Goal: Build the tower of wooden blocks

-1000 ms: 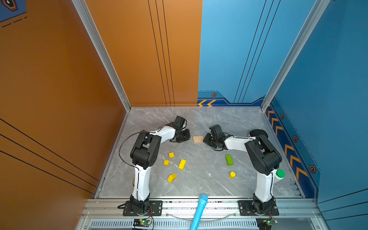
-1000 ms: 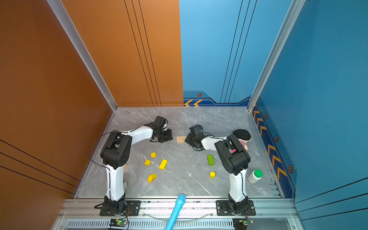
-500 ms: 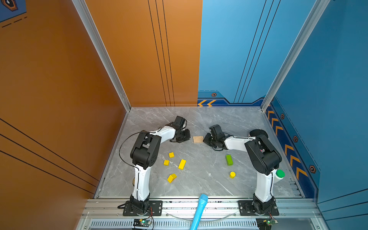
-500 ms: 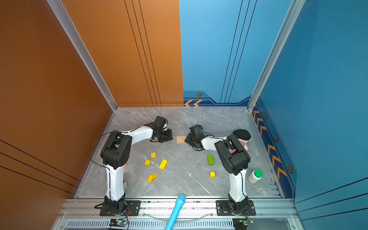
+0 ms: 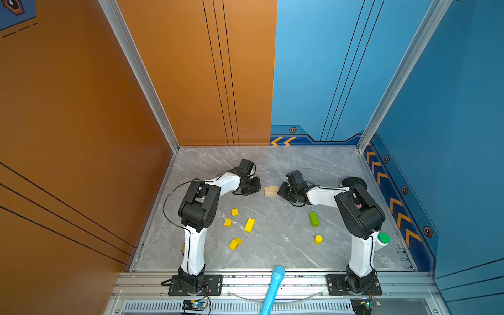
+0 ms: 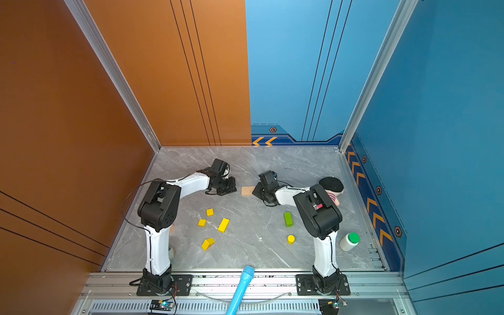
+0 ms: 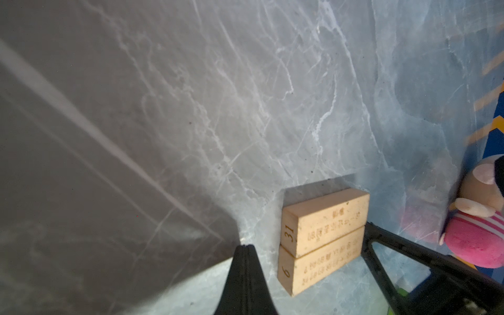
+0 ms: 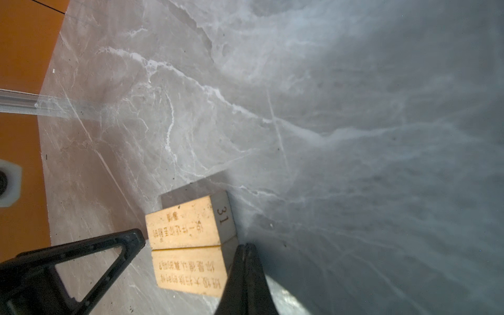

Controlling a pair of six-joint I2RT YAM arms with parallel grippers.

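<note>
Two pale, matt, bare-wood planks beside the matt black plastic left gripper; glossy, smooth grey marble-look tabletop.

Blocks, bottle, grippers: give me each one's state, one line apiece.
tan planks, flat, side by side, touching
green bar, lying flat, loose
yellow cylinder, standing on end
yellow cubes, loose, apart
yellow bar, lying flat
roof-shaped piece, loose, unstacked
white bottle, upright, capped
left gripper, shut, empty
right gripper, shut, empty

You are looking into a robot lab cell: two arms are sitting bolted to an aluminium rail. Orange panels and blue panels are boxing in the grey marble-look table.
</note>
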